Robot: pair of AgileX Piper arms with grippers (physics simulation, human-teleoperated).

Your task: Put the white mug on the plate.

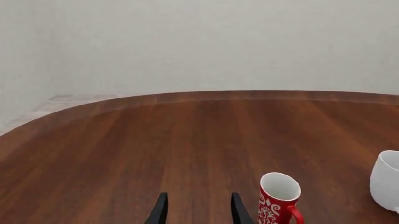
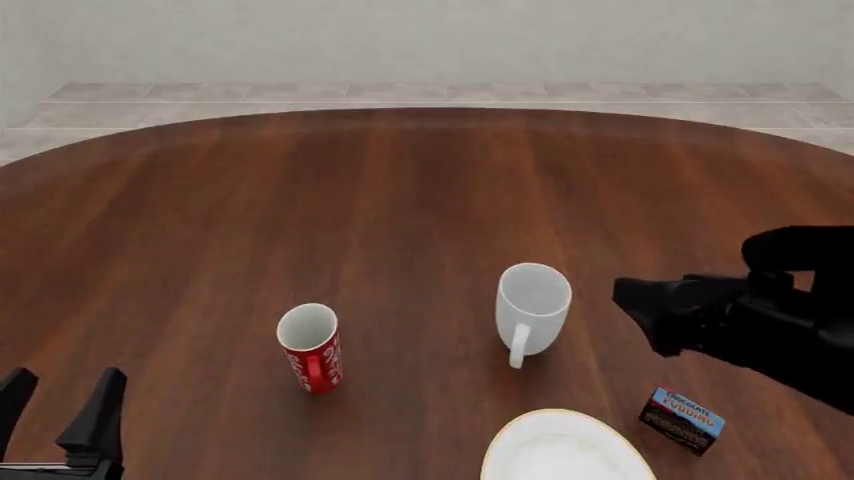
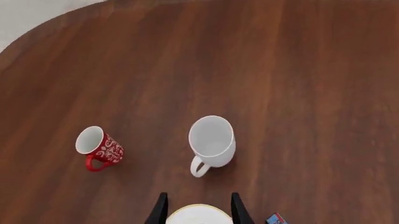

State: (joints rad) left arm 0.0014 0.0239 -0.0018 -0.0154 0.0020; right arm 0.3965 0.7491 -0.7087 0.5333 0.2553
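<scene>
The right gripper (image 3: 196,210) is held raised over the counter (image 2: 400,200), jaws released and empty. The white mug (image 3: 212,142) is seen upright ahead of those jaws, apart from them, handle turned toward them. The plate (image 3: 198,215) lies directly beneath them. The left gripper (image 1: 196,210) is kept low, jaws parted, the red mug (image 1: 279,198) well apart from them, ahead and to the right.

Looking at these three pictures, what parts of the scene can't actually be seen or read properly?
- The plate: the front view's lower edge cuts off its near part.
- The small box: the right wrist view shows only a corner.
- The white mug: cut by the left wrist view's edge.
- The right pincer: the arm hides its fingers in the front view.
</scene>
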